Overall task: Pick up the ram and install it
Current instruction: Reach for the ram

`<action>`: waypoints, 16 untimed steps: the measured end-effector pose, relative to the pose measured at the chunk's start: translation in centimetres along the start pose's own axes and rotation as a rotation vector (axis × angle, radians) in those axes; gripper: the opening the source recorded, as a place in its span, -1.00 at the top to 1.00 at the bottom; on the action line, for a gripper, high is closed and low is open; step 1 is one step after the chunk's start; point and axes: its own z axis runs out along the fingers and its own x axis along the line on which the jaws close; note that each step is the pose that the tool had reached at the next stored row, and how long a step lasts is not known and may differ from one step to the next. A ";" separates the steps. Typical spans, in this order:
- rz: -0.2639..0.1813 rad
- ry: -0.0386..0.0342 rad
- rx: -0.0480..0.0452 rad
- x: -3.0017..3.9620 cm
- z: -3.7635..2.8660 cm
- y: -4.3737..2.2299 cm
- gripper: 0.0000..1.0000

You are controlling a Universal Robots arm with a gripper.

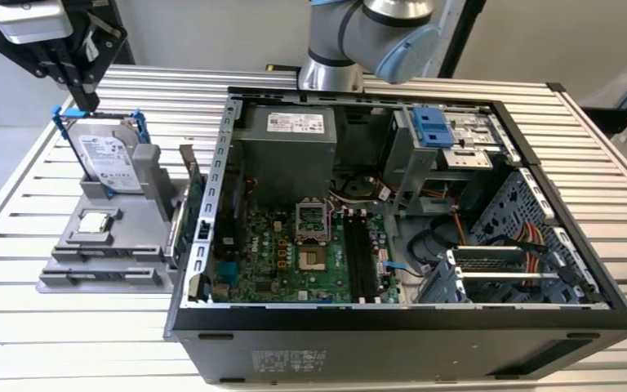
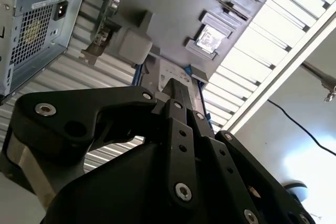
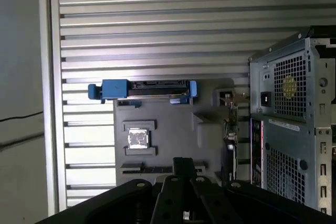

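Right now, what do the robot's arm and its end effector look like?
The arm is a silver-grey tube with a light-blue cap on its joint. The end effector is matte black, built of angular linked bars fastened with silver screws, narrowing toward its tip. In the exterior view a white housing sits above it.
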 end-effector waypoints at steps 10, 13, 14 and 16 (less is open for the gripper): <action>-0.003 0.0002 0.0000 0.06 0.00 0.00 1.00; -0.003 0.0002 0.0000 0.06 -0.01 -0.26 1.00; -0.003 0.0003 0.0000 0.05 -0.01 -0.42 1.00; -0.003 0.0008 0.0000 0.03 -0.01 -0.74 1.00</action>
